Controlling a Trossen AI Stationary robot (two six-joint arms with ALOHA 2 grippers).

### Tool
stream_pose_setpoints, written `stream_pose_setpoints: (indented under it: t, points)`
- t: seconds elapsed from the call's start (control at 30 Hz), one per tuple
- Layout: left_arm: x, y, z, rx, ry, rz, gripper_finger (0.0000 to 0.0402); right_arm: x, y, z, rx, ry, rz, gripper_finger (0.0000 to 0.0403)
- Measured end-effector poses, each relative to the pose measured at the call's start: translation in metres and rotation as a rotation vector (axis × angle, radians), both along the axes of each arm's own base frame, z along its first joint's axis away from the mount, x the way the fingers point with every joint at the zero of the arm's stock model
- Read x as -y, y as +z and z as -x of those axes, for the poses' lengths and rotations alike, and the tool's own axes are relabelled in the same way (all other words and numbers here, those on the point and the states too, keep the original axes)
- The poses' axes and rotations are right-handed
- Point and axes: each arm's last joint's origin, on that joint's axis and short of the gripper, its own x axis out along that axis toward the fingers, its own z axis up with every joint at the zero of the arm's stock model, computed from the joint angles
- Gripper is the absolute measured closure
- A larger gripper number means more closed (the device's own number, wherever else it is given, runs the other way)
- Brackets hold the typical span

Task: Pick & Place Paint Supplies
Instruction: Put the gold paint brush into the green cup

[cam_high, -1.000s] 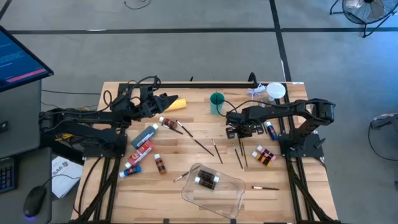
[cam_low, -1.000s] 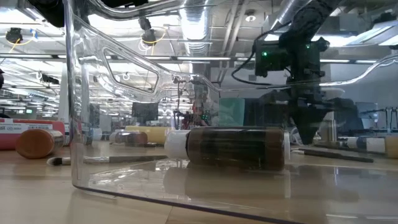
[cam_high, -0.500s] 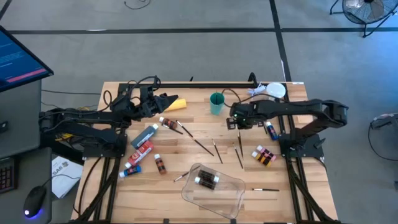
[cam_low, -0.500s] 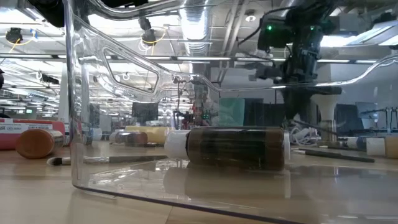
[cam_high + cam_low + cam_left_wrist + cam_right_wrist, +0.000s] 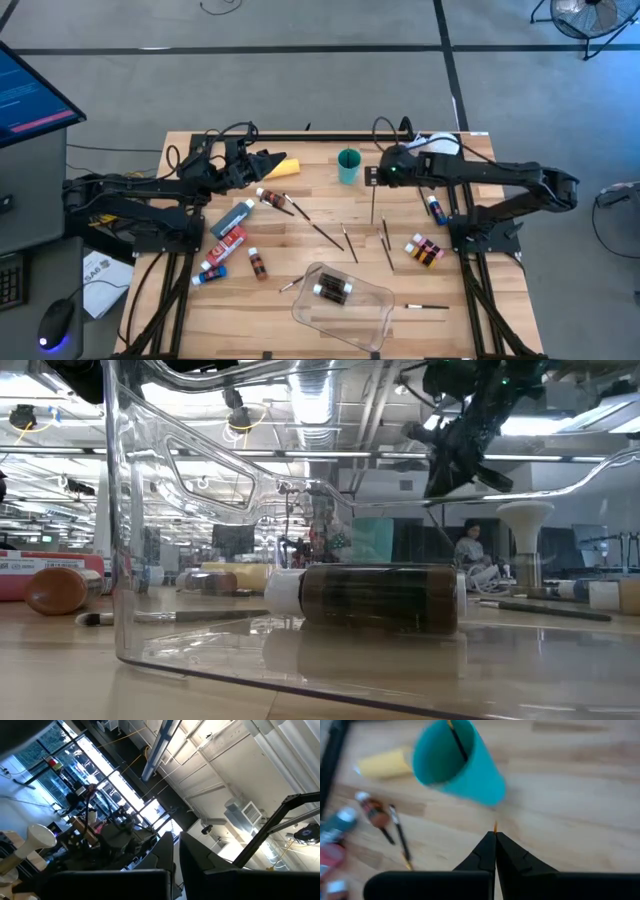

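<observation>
High view: clear tray [image 5: 372, 306] holds brown bottle [image 5: 332, 290]; teal cup [image 5: 349, 166] upright.

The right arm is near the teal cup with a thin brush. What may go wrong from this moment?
1. The right gripper is shut on only the end of a paint brush, so the brush may slip or swing.
2. The teal cup looks light and has another brush inside; a knock on its rim may tip it.
The left gripper waits at the table's back left.
</observation>
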Motion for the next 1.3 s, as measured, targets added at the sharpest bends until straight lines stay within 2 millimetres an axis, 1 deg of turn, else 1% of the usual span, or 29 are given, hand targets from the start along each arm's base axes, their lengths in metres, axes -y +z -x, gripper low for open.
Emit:
stream_pose_setpoints:
  t: [0.23,0.4,0.63,0.8,0.97,1.07,1.13,1.2,1.3]
  points:
    - [0.000,0.000,0.000,-0.002,0.000,0.000,0.0400,0.011,0.015,-0.003,0.077,0.037,0.094,0.0403]
    - [0.000,-0.001,-0.001,-0.011,0.000,0.002,0.0400,0.022,0.040,-0.006,0.109,0.065,0.178,0.0403]
    - [0.000,-0.003,-0.001,-0.034,0.001,0.008,0.0400,0.036,0.083,-0.007,0.162,0.074,0.335,0.0403]
    - [-0.001,-0.003,-0.002,-0.037,0.011,0.013,0.0400,0.043,0.101,-0.007,0.165,0.084,0.460,0.0403]
    - [-0.001,-0.004,-0.002,-0.043,0.020,0.019,0.0400,0.048,0.107,-0.009,0.175,0.092,0.545,0.0403]
    - [-0.001,-0.004,-0.002,-0.043,0.021,0.020,0.0400,0.050,0.107,-0.009,0.134,0.086,0.598,0.0403]
    - [-0.001,-0.004,-0.002,-0.045,0.022,0.023,0.0400,0.052,0.104,-0.012,0.115,0.077,0.634,0.0403]
    - [0.000,-0.005,-0.002,-0.049,0.017,0.024,0.0400,0.054,0.095,-0.013,0.083,0.087,0.632,0.0403]
    - [0.000,-0.005,-0.002,-0.050,0.015,0.025,0.0400,0.056,0.087,-0.020,0.125,0.085,0.659,0.0403]
